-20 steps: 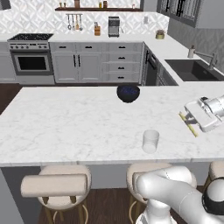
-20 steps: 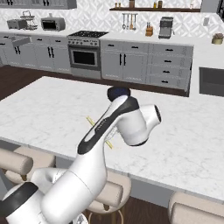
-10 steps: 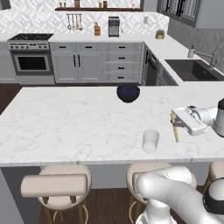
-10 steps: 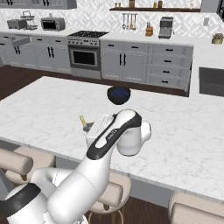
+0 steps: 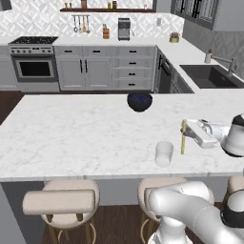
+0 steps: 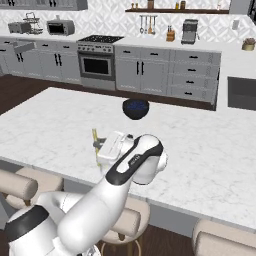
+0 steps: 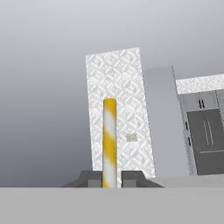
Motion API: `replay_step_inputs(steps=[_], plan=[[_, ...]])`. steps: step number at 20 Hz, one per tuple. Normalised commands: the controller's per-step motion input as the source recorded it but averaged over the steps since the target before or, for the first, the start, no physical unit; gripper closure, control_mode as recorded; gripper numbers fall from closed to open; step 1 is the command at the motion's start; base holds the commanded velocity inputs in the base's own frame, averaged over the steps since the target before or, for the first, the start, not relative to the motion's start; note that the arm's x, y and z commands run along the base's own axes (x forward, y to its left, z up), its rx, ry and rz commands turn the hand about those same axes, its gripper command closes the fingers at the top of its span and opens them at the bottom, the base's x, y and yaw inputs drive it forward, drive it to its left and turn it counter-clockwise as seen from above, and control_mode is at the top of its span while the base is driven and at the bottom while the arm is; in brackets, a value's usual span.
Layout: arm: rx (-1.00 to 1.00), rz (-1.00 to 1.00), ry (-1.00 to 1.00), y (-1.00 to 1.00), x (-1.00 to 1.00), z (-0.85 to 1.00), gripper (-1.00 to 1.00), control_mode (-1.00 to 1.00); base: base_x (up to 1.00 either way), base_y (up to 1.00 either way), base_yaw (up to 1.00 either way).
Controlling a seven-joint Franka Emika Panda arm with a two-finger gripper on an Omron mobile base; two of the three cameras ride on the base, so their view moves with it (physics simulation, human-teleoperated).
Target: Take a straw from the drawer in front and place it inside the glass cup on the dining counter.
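Hand view has the tool [image 7: 109, 178] pinched shut on the straw [image 7: 109, 140], a yellow-and-white striped stick running straight from between the two dark fingertips [image 7: 89, 178]. Judging by its pencil-thin build, the straw should weigh next to nothing and stay stiff, but its smooth round wall could swivel or slide in a light pinch. The hold looks high on the shaft, which leaves a long free end; that seems a sound place to grip, since the free end must enter the cup.

Left base view shows the straw [image 5: 183, 137] upright above the dining counter [image 5: 71, 138], just right of the glass cup [image 5: 164, 153] and apart from it, with the tool [image 5: 187, 134] at its upper part. The cup stands near the counter's front edge, nearer than the dark blue bowl [image 5: 139, 101].

Compared with half a second ago, the tool and straw have come further left toward the cup. A second ago the straw lay tilted near the counter's right end; now it is vertical. Cup and bowl have not moved.
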Motion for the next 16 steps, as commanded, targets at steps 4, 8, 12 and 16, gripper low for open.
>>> replay_step_inputs(steps=[4, 8, 12, 16], plan=[[0.09, 0.02, -0.02, 0.00, 0.21, -0.02, 1.00, -1.00, 0.00, 0.00, 0.00], [0.02, 0.01, -0.04, 0.00, 0.29, -0.15, 1.00, -1.00, 0.00, 0.00, 0.00], [0.00, 0.04, -0.09, 0.00, 0.30, -0.19, 1.00, -1.00, 0.00, 0.00, 0.00], [0.01, 0.05, -0.10, 0.00, 0.35, -0.15, 1.00, -1.00, 0.00, 0.00, 0.00]])
